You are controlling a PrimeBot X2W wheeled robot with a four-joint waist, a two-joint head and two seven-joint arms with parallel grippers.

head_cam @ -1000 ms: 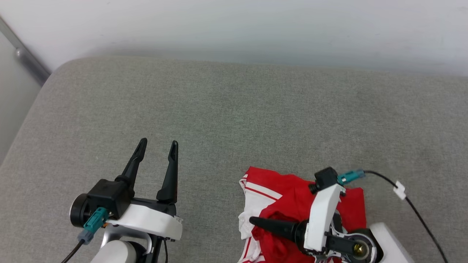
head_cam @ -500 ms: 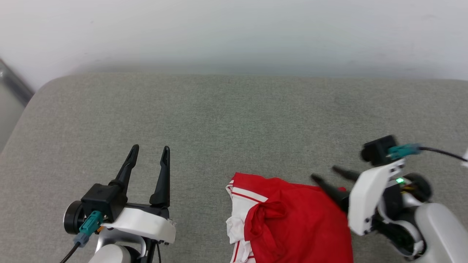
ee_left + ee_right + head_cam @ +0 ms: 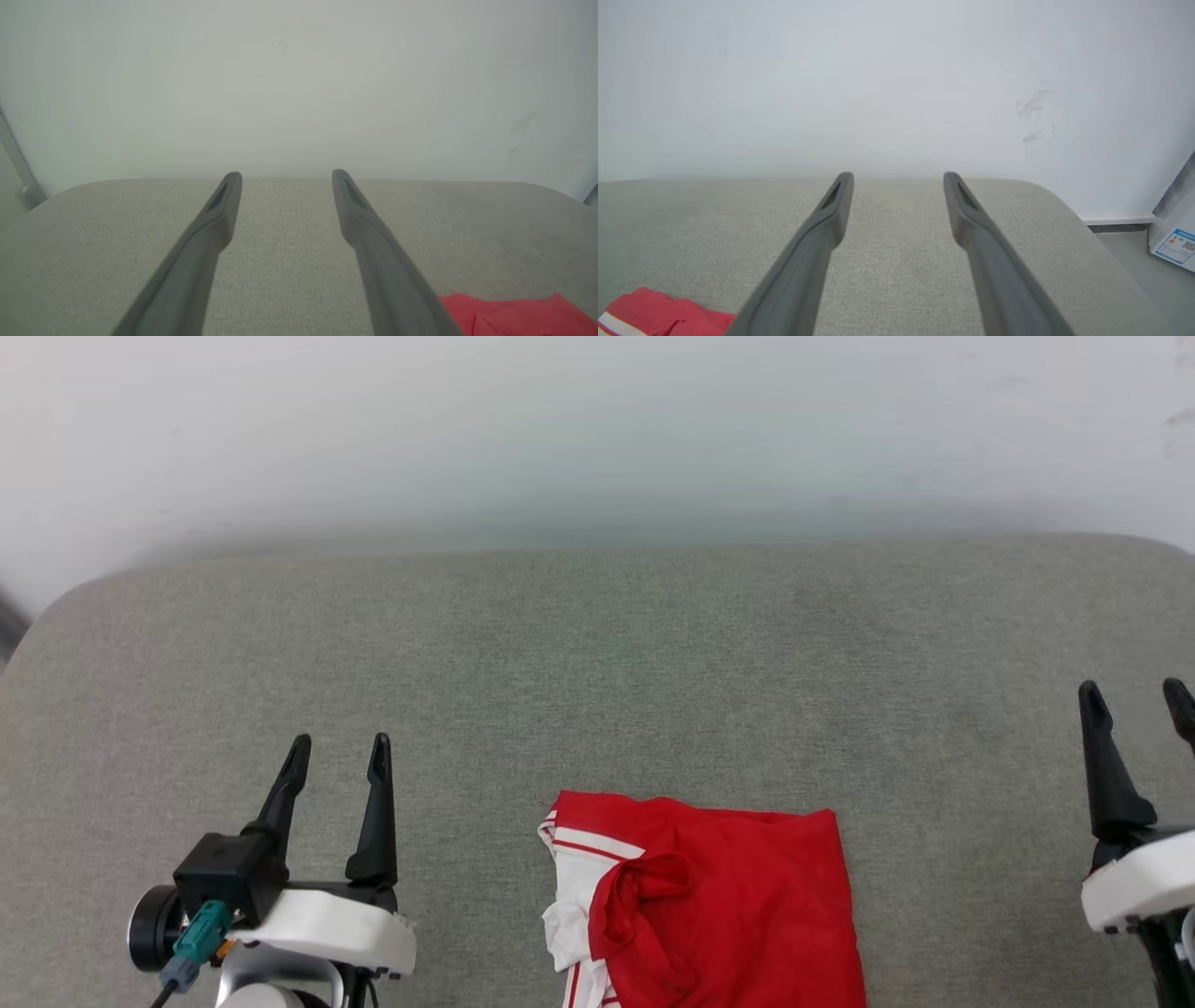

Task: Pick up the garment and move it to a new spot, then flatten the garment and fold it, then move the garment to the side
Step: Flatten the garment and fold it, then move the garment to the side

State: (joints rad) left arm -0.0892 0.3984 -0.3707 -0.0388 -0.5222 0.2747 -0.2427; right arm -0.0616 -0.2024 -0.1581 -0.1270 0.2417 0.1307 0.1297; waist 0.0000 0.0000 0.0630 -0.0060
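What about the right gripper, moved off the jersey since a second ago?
Yes. The right gripper was over the red jersey; now it stands clear to the jersey's right, over the grey cushion, open.

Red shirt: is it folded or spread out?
Folded. The garment lies as a compact red block on the grey cushion, layers doubled over at its left edge.

We see a grey woven cushion (image 3: 597,644) with rounded far corners. On it lies the garment (image 3: 738,905), a folded red bundle with a white, striped sleeve along its left side, at the near edge around the middle, well apart from both far corners.
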